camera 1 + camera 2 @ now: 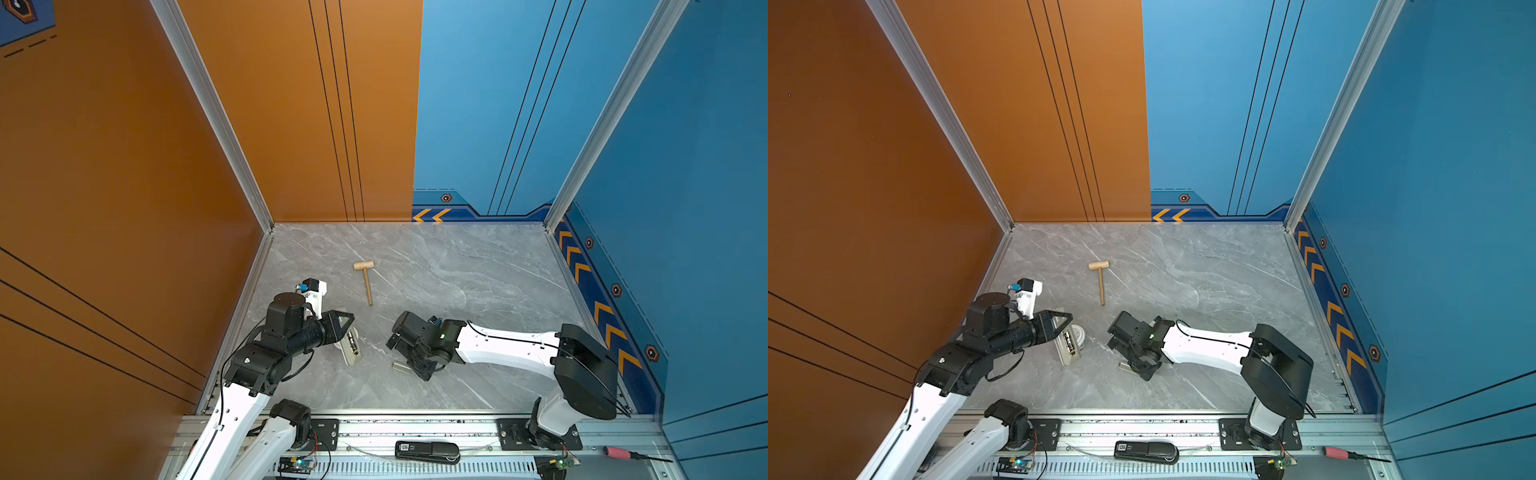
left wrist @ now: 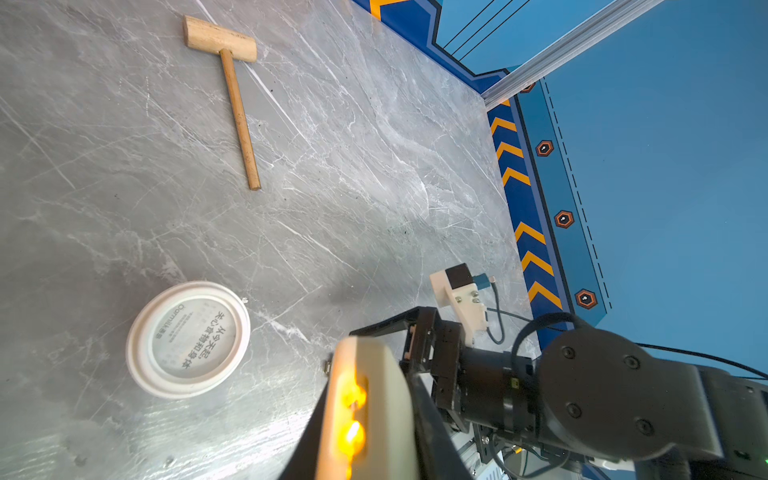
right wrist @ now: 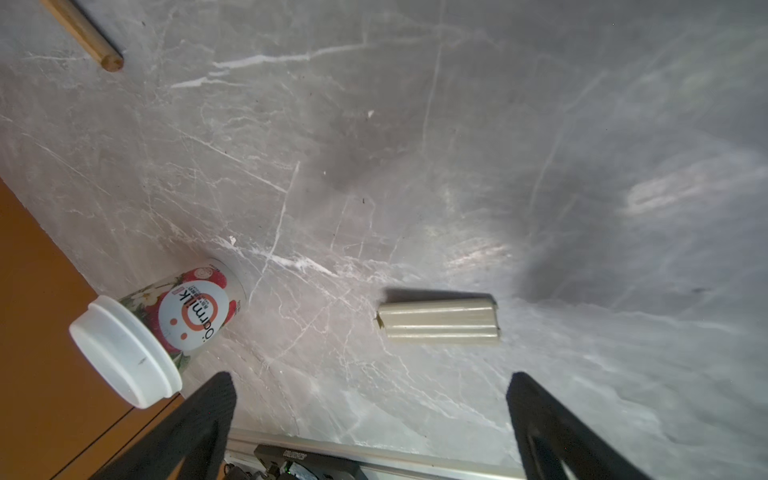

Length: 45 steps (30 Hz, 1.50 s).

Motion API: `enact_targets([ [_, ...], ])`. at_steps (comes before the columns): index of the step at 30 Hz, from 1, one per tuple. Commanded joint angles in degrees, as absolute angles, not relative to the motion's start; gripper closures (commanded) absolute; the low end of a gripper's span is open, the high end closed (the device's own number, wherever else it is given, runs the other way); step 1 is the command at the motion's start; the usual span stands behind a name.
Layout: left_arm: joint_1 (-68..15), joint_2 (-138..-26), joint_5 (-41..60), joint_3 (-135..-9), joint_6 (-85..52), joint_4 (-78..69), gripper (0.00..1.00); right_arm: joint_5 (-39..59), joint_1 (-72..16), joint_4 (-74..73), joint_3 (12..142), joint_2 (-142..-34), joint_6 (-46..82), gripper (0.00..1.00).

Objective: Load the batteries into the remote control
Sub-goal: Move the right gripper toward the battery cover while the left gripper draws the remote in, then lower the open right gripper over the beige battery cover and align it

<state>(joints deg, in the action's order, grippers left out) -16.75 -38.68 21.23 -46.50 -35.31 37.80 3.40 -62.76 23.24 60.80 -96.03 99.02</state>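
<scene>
Remote is clamped in my L gripper, jaws closed on its sides near one end. Its body is tilted, w/ the open back facing up in both top views. Batteries: I see dark shapes lying in the open slot, and in the L wrist view two yellow glints show in that same slot. Can't tell if they're fully seated. Also can't tell if the remote's low end touches the table.

R gripper hangs low over the table w/ jaws wide apart and nothing btw them. Beige cover lies flat on the table just beyond the fingertips, not touching them. In both top views it pokes out from under the R gripper.

Cup w/ white lid stands upright just behind the remote, close to the L gripper. Wooden mallet lies flat further back, well apart from both arms. Black device w/ small display rests on the front rail. Red-handled screwdriver lies at the rail's R end.
</scene>
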Motion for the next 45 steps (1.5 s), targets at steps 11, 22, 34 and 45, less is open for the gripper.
enact_targets([
  [11, -15.3, -38.0, 25.7, -45.0, -32.3, 39.0, 1.00, 6.2, -64.2, 16.0, 61.0, -102.4, 106.2, 0.00],
  [22, -15.4, -38.3, 26.3, -45.1, -32.1, 39.0, 1.00, 4.8, -62.8, 22.6, 60.6, -101.7, 102.4, 0.00],
  [34, -15.4, -37.9, 27.0, -44.5, -32.1, 39.0, 1.00, 6.4, -55.9, 24.3, 64.1, -104.4, 90.5, 0.00],
  [45, -15.0, -37.6, 26.9, -45.8, -30.8, 42.4, 1.00, 9.2, -54.4, 26.3, 69.6, -107.8, 82.3, 0.01],
])
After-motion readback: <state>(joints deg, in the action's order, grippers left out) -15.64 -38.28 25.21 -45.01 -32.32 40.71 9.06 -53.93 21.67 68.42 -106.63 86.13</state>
